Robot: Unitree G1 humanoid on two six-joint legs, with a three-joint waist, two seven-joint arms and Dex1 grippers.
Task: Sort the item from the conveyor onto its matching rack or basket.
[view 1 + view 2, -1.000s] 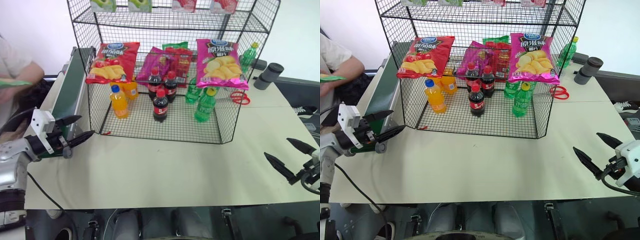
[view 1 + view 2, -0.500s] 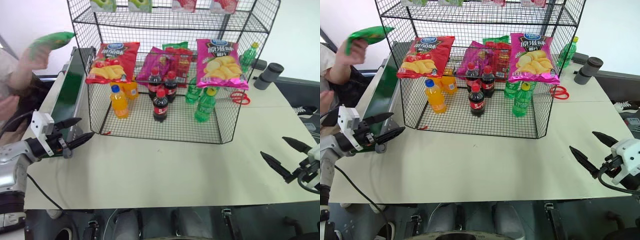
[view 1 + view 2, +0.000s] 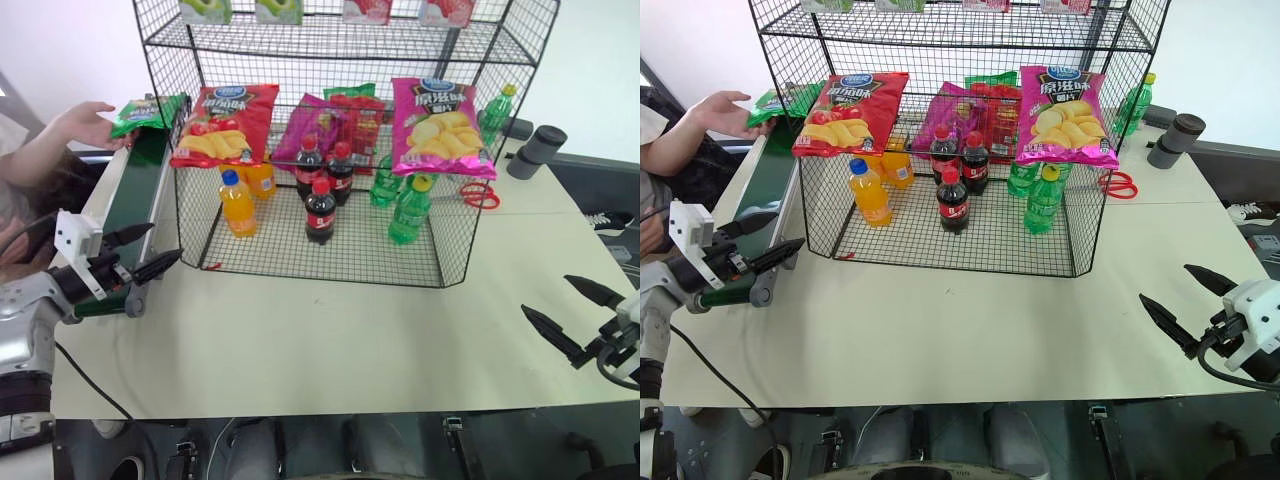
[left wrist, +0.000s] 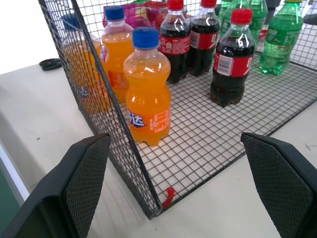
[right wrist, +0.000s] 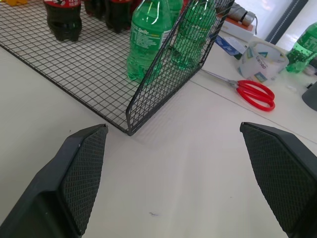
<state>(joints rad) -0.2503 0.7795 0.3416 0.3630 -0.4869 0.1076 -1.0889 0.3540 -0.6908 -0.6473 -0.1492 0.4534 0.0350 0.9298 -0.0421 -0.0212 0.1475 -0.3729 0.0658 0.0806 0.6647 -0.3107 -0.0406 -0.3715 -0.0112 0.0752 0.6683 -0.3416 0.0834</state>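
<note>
Green, glossy chip bag (image 3: 148, 112) is being set by a person's hand (image 3: 85, 122) at the conveyor's (image 3: 128, 195) far end; light, crinkly, best pinched at an edge. Left gripper (image 3: 145, 251) and right gripper (image 3: 578, 310) are spread wide, empty.

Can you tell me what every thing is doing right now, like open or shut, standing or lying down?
Left tool: open, empty, beside the belt.
Right tool: open, empty, over the table.
Green bag: lying on the belt's far end, a person's hand on it.
Belt: bare except for that bag.
Red bag: hanging on the rack front.
Pink bag: hanging on the rack front.
Bottles: upright, capped.
Scissors: lying flat.
</note>
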